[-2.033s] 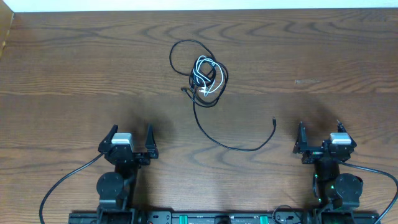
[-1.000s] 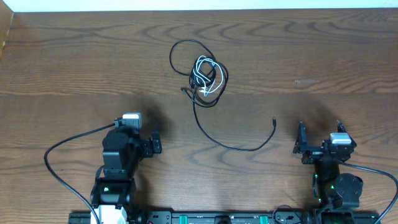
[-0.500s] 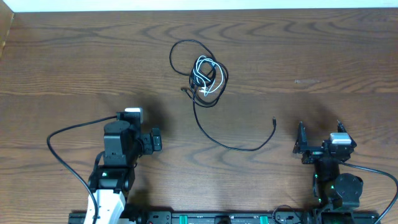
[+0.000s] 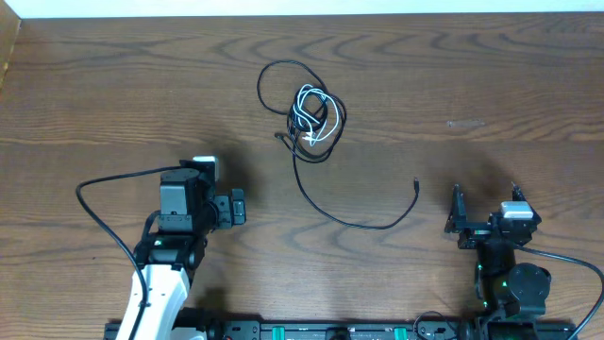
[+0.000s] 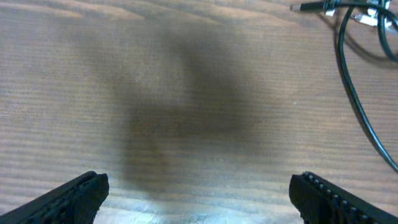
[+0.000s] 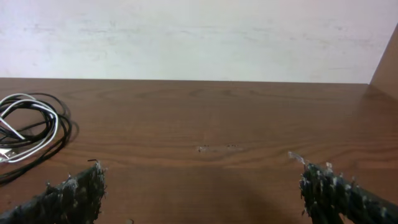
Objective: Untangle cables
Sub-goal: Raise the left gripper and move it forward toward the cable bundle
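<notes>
The long black cable (image 4: pixel 354 221) lies on the wooden table, coiled at the back centre, with a tail curving forward and right to a small plug (image 4: pixel 416 183). The short white cable (image 4: pixel 311 111) sits in small loops inside the black coil. My left gripper (image 4: pixel 237 209) is open and empty, left of the black tail and pointing down at bare table. The left wrist view shows its fingers (image 5: pixel 199 202) wide apart, with the black cable (image 5: pixel 359 109) at top right. My right gripper (image 4: pixel 483 204) is open and empty, right of the plug. The right wrist view (image 6: pixel 202 193) shows the white cable (image 6: pixel 18 118) and the black cable (image 6: pixel 59 140) at far left.
The table's far edge meets a white wall (image 6: pixel 199 37). A wooden side wall stands at the far left corner (image 4: pixel 8 42). A thick black robot cable (image 4: pixel 104 189) arcs left of the left arm. A small pale scuff (image 4: pixel 464 123) marks the table at right.
My left arm has come down from its rest pose and moved forward and right toward the black cable's tail, gripper now pointing down. The right arm and both cables have not moved.
</notes>
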{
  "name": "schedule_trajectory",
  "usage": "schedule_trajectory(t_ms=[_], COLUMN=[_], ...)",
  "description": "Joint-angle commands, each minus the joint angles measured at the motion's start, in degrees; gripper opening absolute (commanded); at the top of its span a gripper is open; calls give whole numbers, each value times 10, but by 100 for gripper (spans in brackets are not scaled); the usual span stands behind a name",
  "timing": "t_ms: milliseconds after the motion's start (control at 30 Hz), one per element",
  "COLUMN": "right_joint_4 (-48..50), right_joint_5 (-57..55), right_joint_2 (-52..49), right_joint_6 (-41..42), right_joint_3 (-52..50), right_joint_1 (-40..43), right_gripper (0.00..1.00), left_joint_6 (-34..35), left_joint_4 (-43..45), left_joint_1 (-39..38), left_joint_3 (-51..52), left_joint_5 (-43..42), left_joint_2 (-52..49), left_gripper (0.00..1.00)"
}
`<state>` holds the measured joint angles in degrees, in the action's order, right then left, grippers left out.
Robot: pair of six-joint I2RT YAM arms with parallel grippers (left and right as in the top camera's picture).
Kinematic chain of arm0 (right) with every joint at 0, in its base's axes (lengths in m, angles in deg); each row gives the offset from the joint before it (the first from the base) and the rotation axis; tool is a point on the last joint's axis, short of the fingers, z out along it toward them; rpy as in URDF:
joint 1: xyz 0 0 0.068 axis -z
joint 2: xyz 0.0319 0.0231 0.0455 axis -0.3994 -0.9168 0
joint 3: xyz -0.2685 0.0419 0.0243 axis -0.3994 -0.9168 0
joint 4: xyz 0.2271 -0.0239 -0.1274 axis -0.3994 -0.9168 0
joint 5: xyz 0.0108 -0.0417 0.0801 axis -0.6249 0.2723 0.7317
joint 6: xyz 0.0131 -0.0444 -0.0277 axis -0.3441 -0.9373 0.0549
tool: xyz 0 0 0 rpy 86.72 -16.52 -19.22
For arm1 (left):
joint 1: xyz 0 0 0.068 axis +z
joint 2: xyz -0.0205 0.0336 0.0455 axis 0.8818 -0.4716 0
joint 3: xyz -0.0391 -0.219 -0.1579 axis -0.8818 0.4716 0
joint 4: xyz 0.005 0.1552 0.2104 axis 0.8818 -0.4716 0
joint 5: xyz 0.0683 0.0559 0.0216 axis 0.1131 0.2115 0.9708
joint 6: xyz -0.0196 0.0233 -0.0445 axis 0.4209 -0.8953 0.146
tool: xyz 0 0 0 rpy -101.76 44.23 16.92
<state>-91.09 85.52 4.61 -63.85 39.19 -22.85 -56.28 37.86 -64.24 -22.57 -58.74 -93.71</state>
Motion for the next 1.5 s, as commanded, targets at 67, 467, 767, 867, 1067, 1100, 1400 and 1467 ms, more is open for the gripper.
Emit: schedule_trajectory(t_ms=[67, 467, 767, 867, 1067, 1100, 1400, 1467], right_joint_4=[-2, -2, -2, -2, -2, -2, -2, -2], right_joint_5=[-6, -6, -6, -6, -6, -6, -6, -6], right_joint_2=[4, 4, 4, 4, 4, 4, 4, 4], right_joint_6=[10, 10, 10, 10, 10, 10, 10, 10], right_joint_3=[-1, -1, -1, -1, -1, -1, -1, -1], right_joint_1=[4, 4, 4, 4, 4, 4, 4, 4], right_gripper=[99, 99, 99, 99, 99, 99, 99, 99], left_joint_6=[-2, -4, -9, -8, -8, -8, -8, -8], left_joint_4=[-22, -86, -114, -123, -134, -136, -124, -122], left_joint_1=[-2, -2, -2, -2, -2, -2, -2, -2], left_joint_3=[-39, -116, -146, -157, -174, -176, -176, -176], left_joint_5=[-9, -17, -17, -18, -23, -23, -23, -23], left_joint_2=[-43, -169, -222, -241, -283, -288, -289, -289], left_gripper=[98, 98, 98, 98, 98, 98, 98, 98])
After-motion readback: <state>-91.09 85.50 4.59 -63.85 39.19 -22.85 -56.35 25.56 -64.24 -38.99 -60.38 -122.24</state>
